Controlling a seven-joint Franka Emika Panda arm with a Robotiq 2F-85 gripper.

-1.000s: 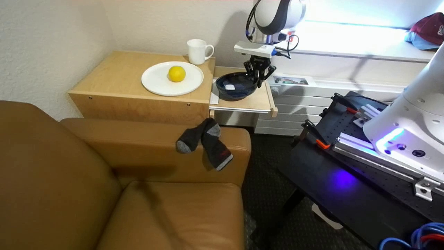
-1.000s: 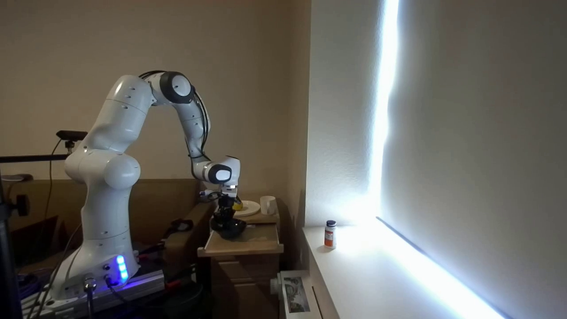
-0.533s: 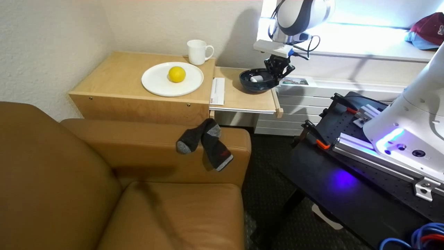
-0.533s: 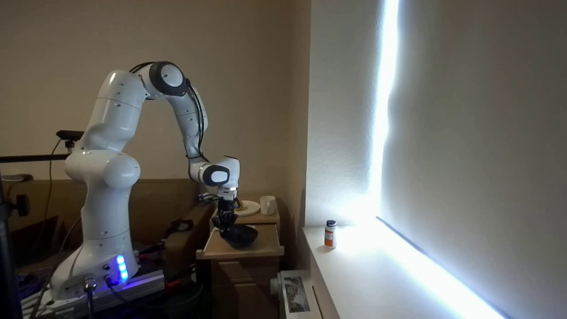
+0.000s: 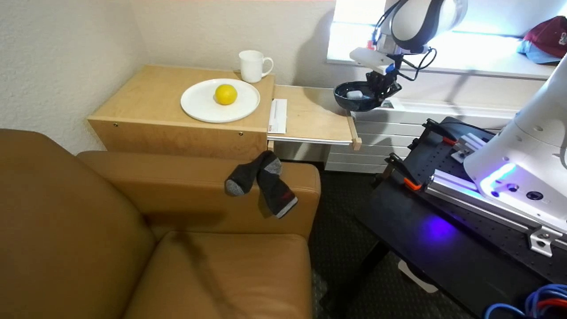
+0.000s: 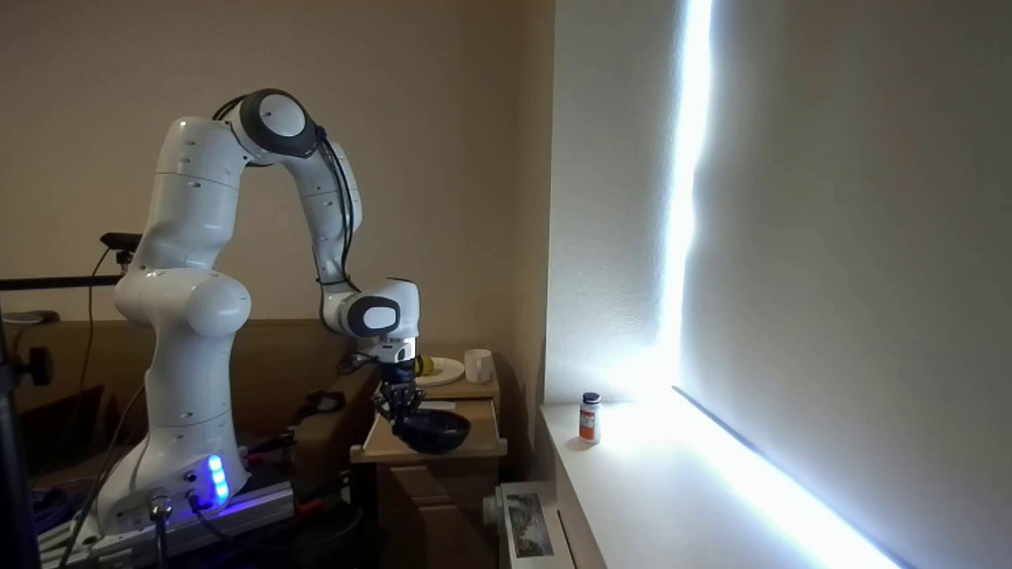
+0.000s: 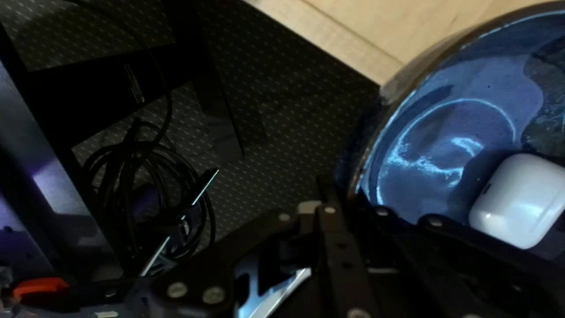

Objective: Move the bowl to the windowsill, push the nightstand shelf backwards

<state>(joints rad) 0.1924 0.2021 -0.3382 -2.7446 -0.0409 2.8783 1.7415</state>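
The gripper [image 7: 346,194] is drawn in narrow, pinching the rim of the bowl [image 5: 352,104]. Glossy, dark outside and bluish within, the bowl is held over the outer end of the nightstand shelf [image 5: 319,119]; whether its base touches the wood cannot be told. In it lies a smooth white case [image 7: 518,201] with rounded corners and a small dark mark. The thin light-wood shelf has a white strip along one side. Further in from the bowl, a white card [image 5: 277,116] lies on it, its print too small to read.

Beyond the card from the bowl, the light-wood desk [image 5: 150,93] carries a white plate [image 5: 195,108] with a yellow fruit [image 5: 226,94], and a white mug [image 5: 251,66], handle toward the bowl.

The brightly lit windowsill [image 6: 632,506] is well apart from the bowl. Nearest the bowl on it stands an upright bottle [image 6: 589,419], its orange-and-white label illegible; farther from the bowl lies a maroon cap [image 5: 547,40], its pale emblem unclear. Between bowl and windowsill sits the ribbed white radiator [image 5: 363,150], a photo [image 6: 528,525] on top. Well apart from the bowl, dark knit socks [image 5: 274,190] drape over the brown, leather-like sofa [image 5: 221,274].
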